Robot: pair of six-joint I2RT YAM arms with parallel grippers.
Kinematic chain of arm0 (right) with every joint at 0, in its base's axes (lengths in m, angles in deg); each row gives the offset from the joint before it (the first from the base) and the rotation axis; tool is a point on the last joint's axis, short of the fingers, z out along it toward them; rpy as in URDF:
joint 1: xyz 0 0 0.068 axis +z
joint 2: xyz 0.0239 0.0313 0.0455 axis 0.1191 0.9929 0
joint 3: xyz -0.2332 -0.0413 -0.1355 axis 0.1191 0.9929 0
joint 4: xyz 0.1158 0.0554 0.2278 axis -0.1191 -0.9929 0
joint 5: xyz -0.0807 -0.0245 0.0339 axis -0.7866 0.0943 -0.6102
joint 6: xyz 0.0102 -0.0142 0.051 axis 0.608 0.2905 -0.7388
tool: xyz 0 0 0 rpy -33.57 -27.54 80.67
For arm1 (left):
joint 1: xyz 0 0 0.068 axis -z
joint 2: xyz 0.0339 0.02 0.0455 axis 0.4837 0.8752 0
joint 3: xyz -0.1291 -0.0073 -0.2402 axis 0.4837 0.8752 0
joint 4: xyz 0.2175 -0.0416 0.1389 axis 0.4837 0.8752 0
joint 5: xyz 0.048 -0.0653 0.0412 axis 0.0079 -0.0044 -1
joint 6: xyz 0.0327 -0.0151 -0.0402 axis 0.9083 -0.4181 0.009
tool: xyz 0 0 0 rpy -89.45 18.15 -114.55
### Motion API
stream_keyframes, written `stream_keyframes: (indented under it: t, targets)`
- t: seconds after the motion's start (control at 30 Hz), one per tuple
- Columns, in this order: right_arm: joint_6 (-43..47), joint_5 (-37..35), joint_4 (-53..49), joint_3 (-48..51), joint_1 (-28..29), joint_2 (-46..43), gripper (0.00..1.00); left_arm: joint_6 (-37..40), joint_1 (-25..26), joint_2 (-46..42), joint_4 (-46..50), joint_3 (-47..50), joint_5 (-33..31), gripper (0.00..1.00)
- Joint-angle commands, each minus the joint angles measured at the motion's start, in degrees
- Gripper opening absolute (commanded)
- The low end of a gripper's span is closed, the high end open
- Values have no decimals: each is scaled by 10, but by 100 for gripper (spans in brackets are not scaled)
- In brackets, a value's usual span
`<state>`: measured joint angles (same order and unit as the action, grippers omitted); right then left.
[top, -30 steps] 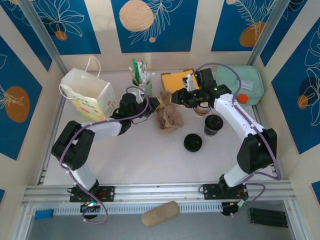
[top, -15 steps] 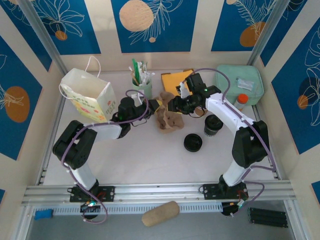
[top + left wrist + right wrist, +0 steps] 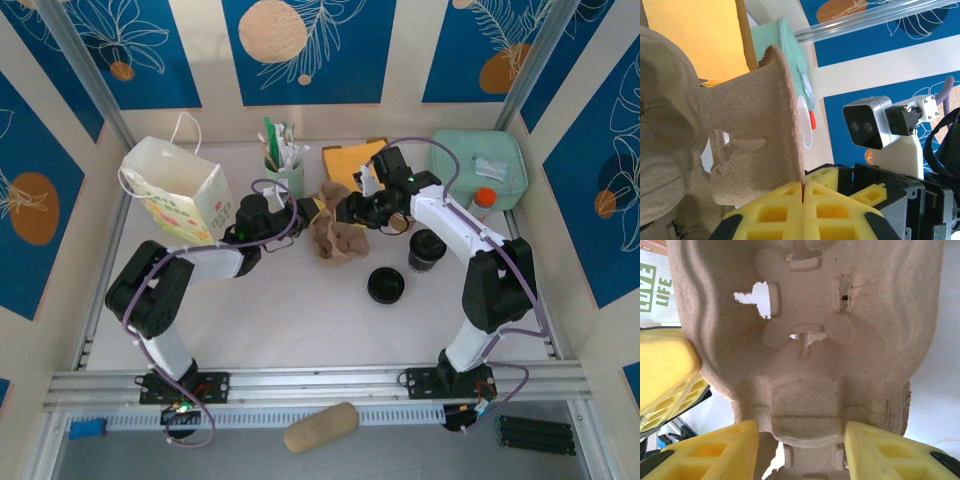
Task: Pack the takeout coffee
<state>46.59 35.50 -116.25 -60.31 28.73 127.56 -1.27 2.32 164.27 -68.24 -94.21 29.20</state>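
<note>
Across the white tabletop (image 3: 300, 320), a white paper carrier bag with string handles (image 3: 175, 190) stands at the back left. A pale mint-green plastic container (image 3: 490, 165) sits at the back right. Between them, near the middle, a brown moulded-pulp cup tray (image 3: 335, 235) is tilted up off the surface between the two arms.

The left gripper (image 3: 303, 211) reaches it from the left. In the left wrist view its yellow fingers (image 3: 775, 210) are pressed together, pinching the tray's thin edge (image 3: 755, 135). The right gripper (image 3: 347, 210) comes from the right. Its own camera shows its yellow fingers (image 3: 880, 450) parted, one on either side of a narrow part of the tray (image 3: 805, 315); whether they are squeezing it I cannot tell.

The takeout coffee (image 3: 427, 248), a small disposable paper cup under a round black plastic lid, stands upright on the table. It is beside the right forearm and apart from the tray. A loose round black plastic lid (image 3: 385, 285) lies near it, to its front left.
</note>
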Motion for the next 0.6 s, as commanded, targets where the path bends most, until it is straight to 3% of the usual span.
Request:
stream_keyframes:
  t: [0.0, 0.57]
  targets:
    - [12, 19, 14, 8, -6, 4, 49, -2, 3, -5, -31, -11, 14, 0]
    - [20, 57, 34, 19, -3, 15, 49, -12, 3, 4, -41, -31, 17, 0]
